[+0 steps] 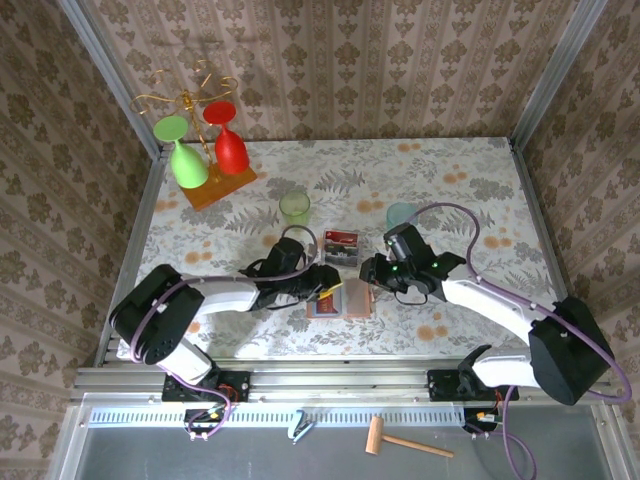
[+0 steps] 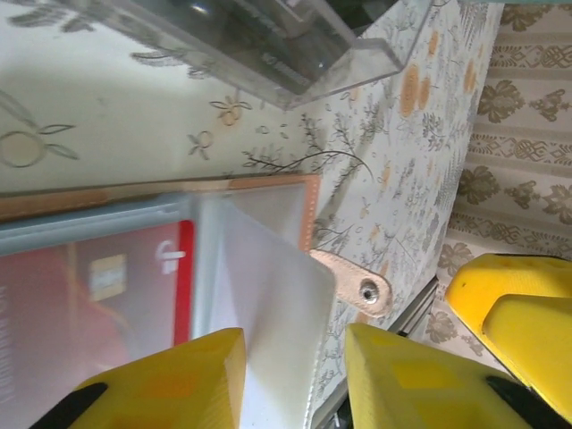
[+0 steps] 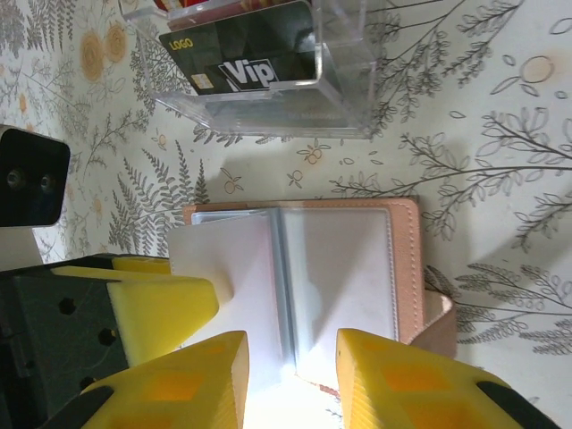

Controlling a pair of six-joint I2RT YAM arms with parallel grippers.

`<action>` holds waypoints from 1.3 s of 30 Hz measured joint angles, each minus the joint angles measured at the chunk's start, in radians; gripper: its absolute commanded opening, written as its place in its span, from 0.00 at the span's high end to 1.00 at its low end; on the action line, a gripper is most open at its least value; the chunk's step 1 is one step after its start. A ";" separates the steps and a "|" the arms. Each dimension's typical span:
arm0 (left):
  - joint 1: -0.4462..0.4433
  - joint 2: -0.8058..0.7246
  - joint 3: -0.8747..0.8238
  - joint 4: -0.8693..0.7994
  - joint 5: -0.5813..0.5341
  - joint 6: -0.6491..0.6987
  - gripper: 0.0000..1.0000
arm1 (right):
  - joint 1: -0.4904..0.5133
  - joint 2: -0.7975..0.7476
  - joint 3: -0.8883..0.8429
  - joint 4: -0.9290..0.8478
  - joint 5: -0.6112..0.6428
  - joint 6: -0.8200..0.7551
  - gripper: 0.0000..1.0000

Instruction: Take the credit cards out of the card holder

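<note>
Field notes, overhead view. The floral counter [image 1: 450, 180] carries most things. The left hand [image 1: 322, 294] comes in at the 9 o'clock side of the card holder [image 1: 345, 303], and the right hand [image 1: 366, 272] sits between its 1 and 2 o'clock.

We note both hands' fingers apart. The left straddles the edge of a clear inner sleeve [image 2: 264, 277]; the right straddles nothing.

The card holder lies open and flat, with a clear tray [image 1: 341, 245] at its 12 o'clock. A red card [image 2: 98, 286] sits in a pocket, and a black card [image 3: 250, 49] stands in the tray.

Glass rack [image 1: 222, 185] far left; green cup [image 1: 294, 207]; blue cup [image 1: 401, 214]; mallet [image 1: 404, 443].
</note>
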 measured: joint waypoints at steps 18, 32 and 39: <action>-0.050 0.104 0.105 -0.024 0.008 0.000 0.50 | -0.027 -0.093 -0.072 -0.020 0.000 0.000 0.68; -0.050 0.103 0.103 -0.026 0.009 0.000 0.50 | -0.027 -0.088 -0.072 -0.011 -0.007 0.002 0.68; -0.039 0.040 0.053 -0.031 0.007 0.000 0.50 | -0.011 -0.029 -0.071 0.027 -0.024 0.010 0.69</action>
